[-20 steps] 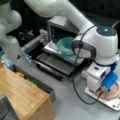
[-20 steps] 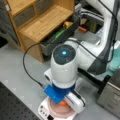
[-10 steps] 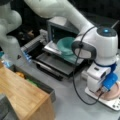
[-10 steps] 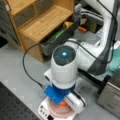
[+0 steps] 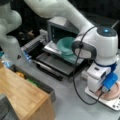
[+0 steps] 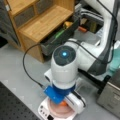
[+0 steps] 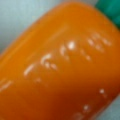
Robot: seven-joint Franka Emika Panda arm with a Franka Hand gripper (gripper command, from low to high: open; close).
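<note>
Grey tabletop (image 5: 67, 105) is seen in both front views, with a wooden shelf unit (image 6: 37, 22) at 11 o'clock in a front view and an open toaster oven (image 5: 60, 50) holding a teal bowl (image 5: 65, 45) at 12 o'clock in a front view. At 5 o'clock a pink plate (image 5: 115, 92) on a white board (image 5: 112, 103) is covered by the gripper (image 6: 65, 103), lowered onto it; whether its jaws are parted or closed cannot be told. An orange carrot (image 7: 60, 67) with a green top fills the wrist view and is glimpsed on the plate beneath the gripper
</note>
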